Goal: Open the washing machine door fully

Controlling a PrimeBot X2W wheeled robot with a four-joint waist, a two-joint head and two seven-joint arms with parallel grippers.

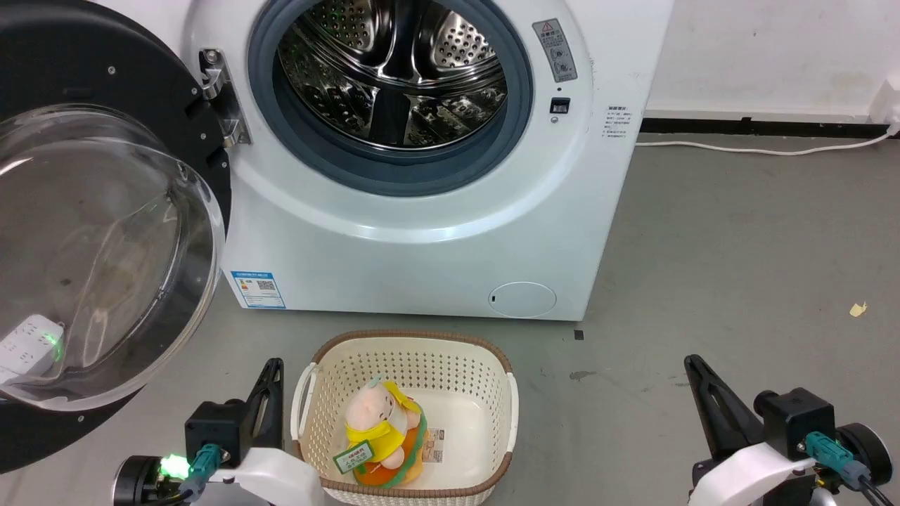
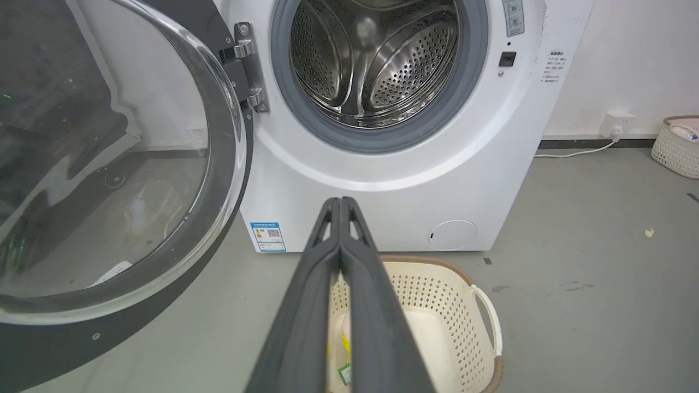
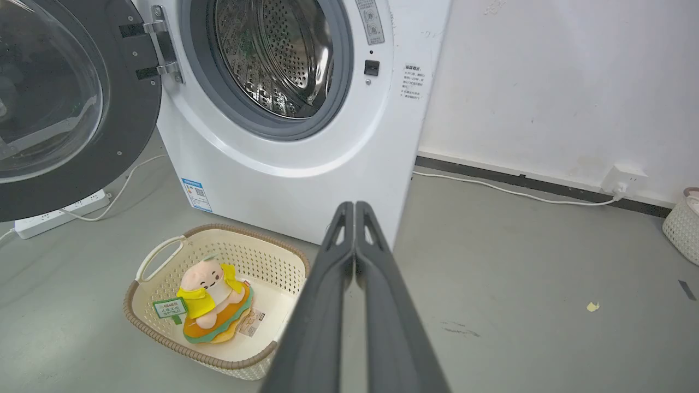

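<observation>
1. one wide-open washing machine door [image 1: 105, 232] hangs on its hinge [image 1: 218, 98] at your left, clear of the drum [image 1: 394, 70]; you can call the task done.
2. your left gripper [image 2: 341, 204] and right gripper [image 3: 355, 207] are both pinched closed on nothing, low and apart from the door, likely parked since no pull remains.
3. a basket [image 1: 408, 339] holding a plush toy [image 1: 383, 436] sits between them.
</observation>
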